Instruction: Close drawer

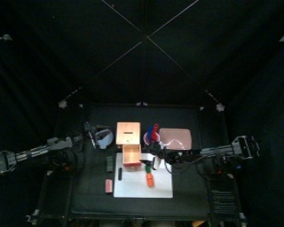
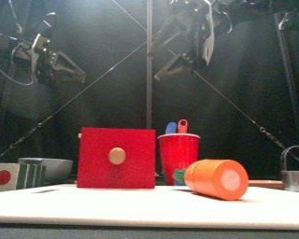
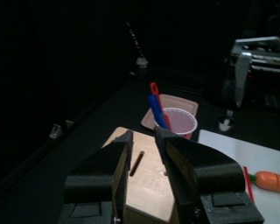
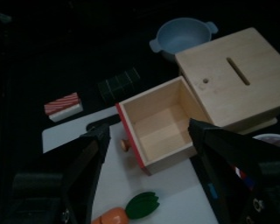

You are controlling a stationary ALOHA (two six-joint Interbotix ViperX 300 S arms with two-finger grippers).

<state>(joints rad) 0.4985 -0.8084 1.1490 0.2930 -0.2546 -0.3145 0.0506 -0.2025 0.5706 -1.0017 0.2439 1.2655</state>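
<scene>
Right wrist view shows your right gripper (image 4: 150,162), jaws spread wide and empty, hanging over the open drawer (image 4: 161,125) at frame centre, pulled out from the pale cabinet (image 4: 238,77); lower behind its red front (image 4: 129,140) and push squarely toward the cabinet.

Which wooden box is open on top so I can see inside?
The drawer, the smaller box with the red front, pulled out and empty inside. The bigger pale cabinet behind it has a closed top with only a thin slot.

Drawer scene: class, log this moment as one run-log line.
drawer: pulled out of cabinet, empty | right claw: open, above drawer, no contact | left claw: open, facing cabinet | task: drawer not yet closed
</scene>
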